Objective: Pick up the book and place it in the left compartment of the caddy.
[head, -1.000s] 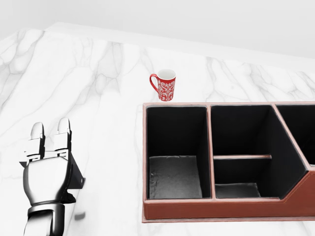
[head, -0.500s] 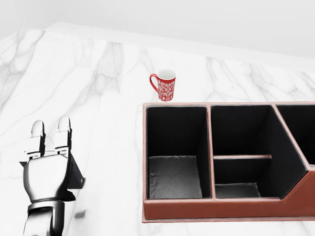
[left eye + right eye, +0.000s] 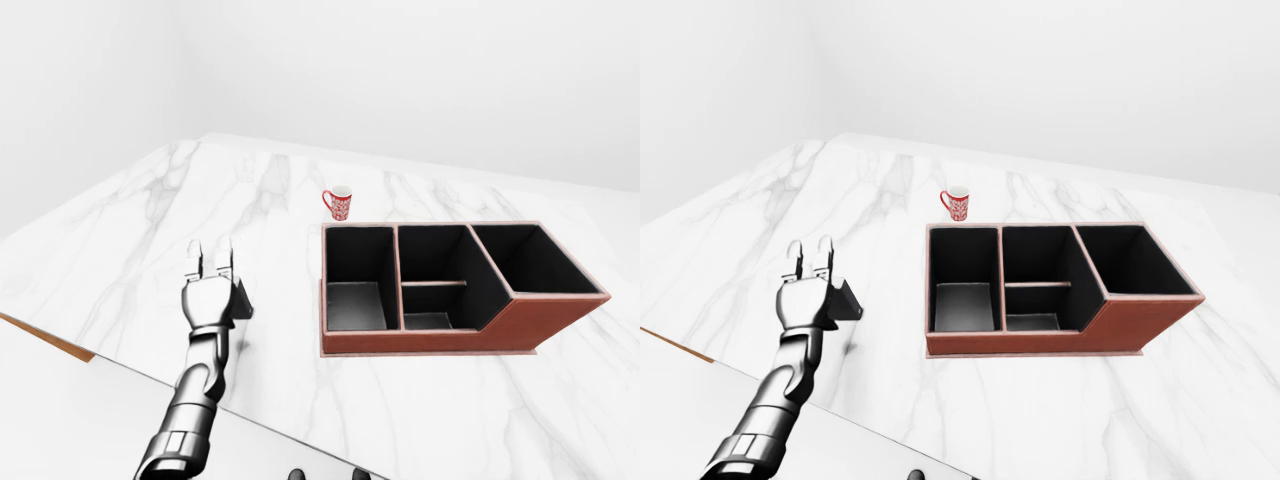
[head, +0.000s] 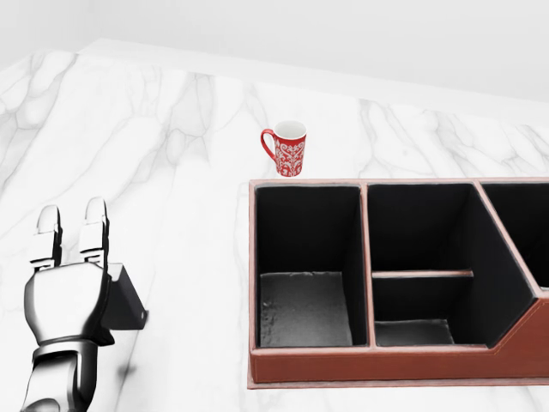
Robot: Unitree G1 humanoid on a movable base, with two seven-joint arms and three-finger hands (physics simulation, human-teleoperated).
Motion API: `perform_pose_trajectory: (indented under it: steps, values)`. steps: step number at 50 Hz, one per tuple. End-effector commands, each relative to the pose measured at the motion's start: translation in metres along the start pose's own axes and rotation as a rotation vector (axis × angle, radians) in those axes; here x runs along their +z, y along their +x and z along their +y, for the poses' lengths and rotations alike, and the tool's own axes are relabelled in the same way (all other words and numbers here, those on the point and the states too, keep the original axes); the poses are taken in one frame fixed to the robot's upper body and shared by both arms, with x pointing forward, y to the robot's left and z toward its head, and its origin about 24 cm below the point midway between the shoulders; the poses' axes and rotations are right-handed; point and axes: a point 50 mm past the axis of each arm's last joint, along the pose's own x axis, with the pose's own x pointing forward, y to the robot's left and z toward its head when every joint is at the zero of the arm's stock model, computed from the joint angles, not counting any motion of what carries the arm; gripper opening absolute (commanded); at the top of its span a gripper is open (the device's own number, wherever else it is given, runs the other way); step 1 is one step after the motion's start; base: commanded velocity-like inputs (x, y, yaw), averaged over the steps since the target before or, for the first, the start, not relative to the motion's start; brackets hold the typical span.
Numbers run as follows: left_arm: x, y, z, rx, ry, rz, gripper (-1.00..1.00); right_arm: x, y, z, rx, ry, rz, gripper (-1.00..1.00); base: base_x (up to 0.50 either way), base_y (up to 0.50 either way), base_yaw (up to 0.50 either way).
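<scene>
On marble, one caddy (image 3: 455, 340), one mug (image 4: 288, 148), one hand (image 4: 69, 300)

Glossy marble table (image 4: 171, 137); matt leather caddy (image 4: 377, 365); chrome-like hand (image 4: 64, 300).

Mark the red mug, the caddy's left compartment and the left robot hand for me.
red mug (image 4: 290, 152), head view, on its patterned side.
left compartment (image 4: 304, 307), head view, on its bare grey floor.
left robot hand (image 4: 65, 302), head view, on the back of the palm.
</scene>
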Motion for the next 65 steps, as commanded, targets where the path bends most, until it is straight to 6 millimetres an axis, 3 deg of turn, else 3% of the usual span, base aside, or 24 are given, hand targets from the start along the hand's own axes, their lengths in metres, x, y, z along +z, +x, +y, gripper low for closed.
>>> perform_pose_trajectory:
  steps: [1, 16, 30, 65]
  values:
    - [-0.008, 0.013, 0.002, -0.007, 0.018, 0.022, 1.0, -0.001, -0.001, 0.0, 0.005, -0.004, 0.004, 1.0, 0.0, 0.0, 0.0]
    - [-0.007, 0.032, 0.008, -0.003, 0.031, 0.018, 1.0, -0.001, 0.0, 0.001, 0.007, -0.004, 0.004, 1.0, 0.0, 0.0, 0.0]
    - [-0.009, 0.043, -0.006, -0.113, 0.062, 0.039, 1.0, -0.005, -0.001, 0.0, 0.01, -0.007, 0.017, 1.0, 0.0, 0.0, 0.0]
    - [-0.009, 0.033, -0.032, -0.301, 0.099, 0.061, 1.0, -0.006, -0.001, -0.001, 0.014, -0.004, 0.02, 1.0, 0.0, 0.0, 0.0]
